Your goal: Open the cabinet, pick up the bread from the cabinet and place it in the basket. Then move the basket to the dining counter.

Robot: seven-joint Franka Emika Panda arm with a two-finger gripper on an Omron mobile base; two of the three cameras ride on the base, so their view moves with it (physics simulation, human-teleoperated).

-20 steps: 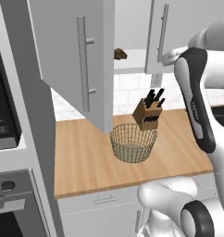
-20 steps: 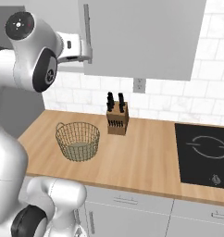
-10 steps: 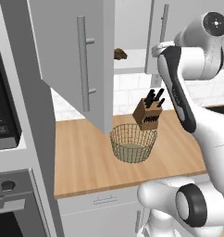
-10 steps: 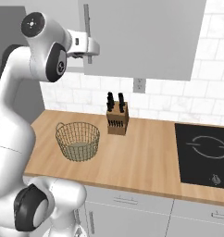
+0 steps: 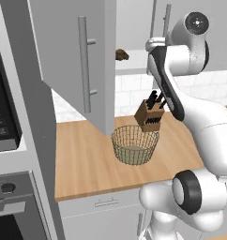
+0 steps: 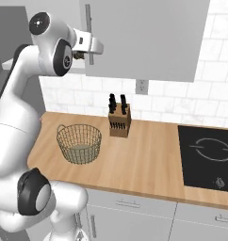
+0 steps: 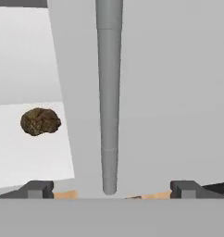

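Note:
The wall cabinet's left door point(image 5: 82, 65) is swung wide open, while its right door point(image 6: 144, 37) is closed. The bread point(image 5: 121, 55), a small dark brown lump point(image 7: 40, 121), lies on the pale shelf point(image 7: 30, 152) inside. My gripper point(image 5: 153, 46) is up at cabinet height, open, facing the right door's vertical bar handle point(image 7: 108, 92). The bar's lower end sits between my spread fingertips point(image 7: 37, 189), and the bread is off to the left. The wire basket point(image 5: 134, 144) stands on the wood worktop below point(image 6: 79, 143), with nothing in it. The dining counter is out of view.
A wooden knife block point(image 5: 149, 115) stands just behind the basket, against the tiled wall point(image 6: 119, 117). A black cooktop point(image 6: 207, 157) lies at the worktop's right end. An oven column point(image 5: 12, 140) borders the left side. The open door overhangs the worktop's left half.
The arm has swung in from the right, raising the hand toward the cabinet until it faces the closed door's handle. Bread, basket and doors have stayed put.

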